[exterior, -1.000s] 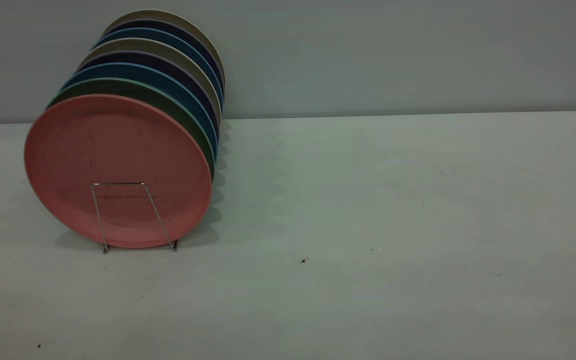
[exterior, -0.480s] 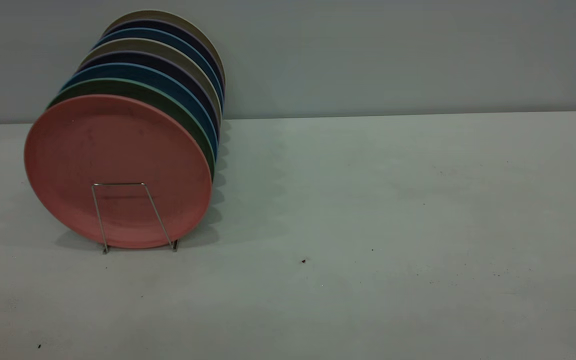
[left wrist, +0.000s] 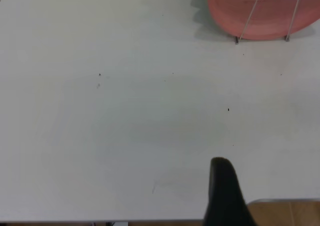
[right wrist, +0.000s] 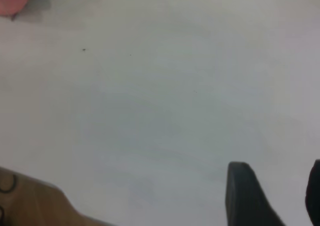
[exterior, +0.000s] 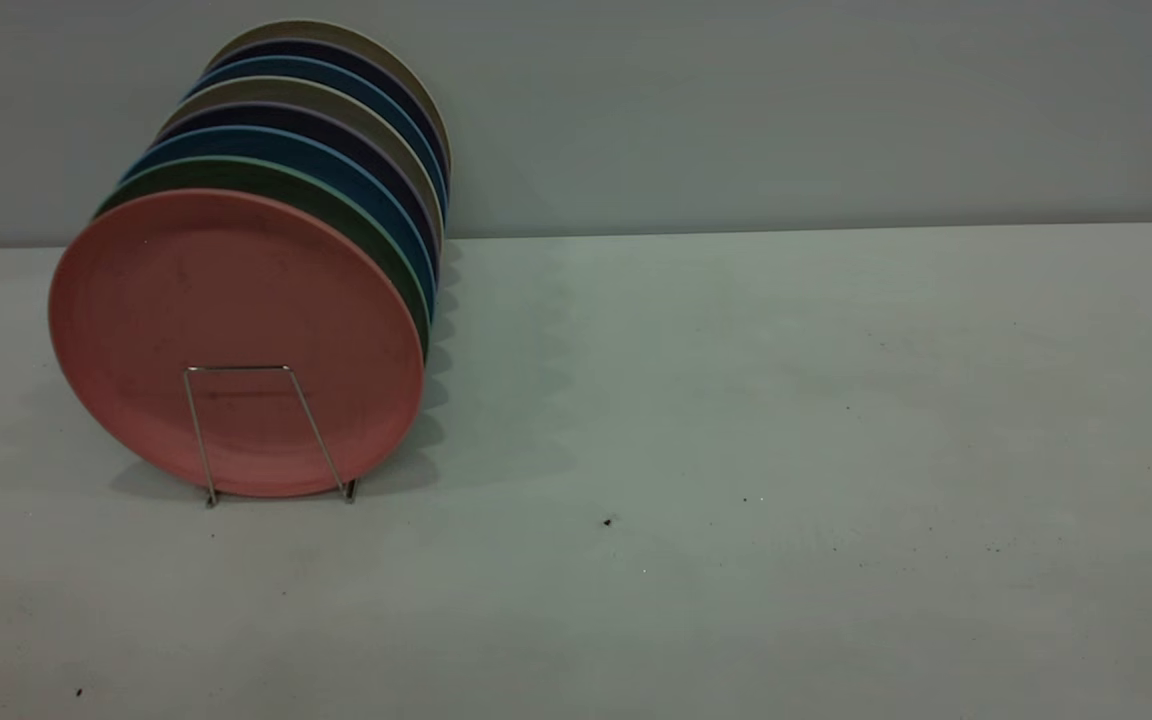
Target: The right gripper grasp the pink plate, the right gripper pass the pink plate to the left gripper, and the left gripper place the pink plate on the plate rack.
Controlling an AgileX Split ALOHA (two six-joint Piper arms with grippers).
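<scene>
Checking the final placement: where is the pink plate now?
In the exterior view the round salmon-pink plastic plate stands at the table's left, frontmost in the silver wire plate rack, before a green plate.

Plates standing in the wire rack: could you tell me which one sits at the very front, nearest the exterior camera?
The round salmon-pink plastic plate; its whole face shows behind the thin silver wire rack loop, while the others show only rims.

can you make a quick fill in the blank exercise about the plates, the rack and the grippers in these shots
1. The pink plate stands at the ______ of the row of plates, nearest the exterior camera.
2. The plate right behind it is ______ in colour.
3. A wire loop of the plate rack crosses the pink plate's ______ half.
4. In the exterior view, ______ of the two grippers is visible.

Missing words: front; green; lower; neither
</scene>
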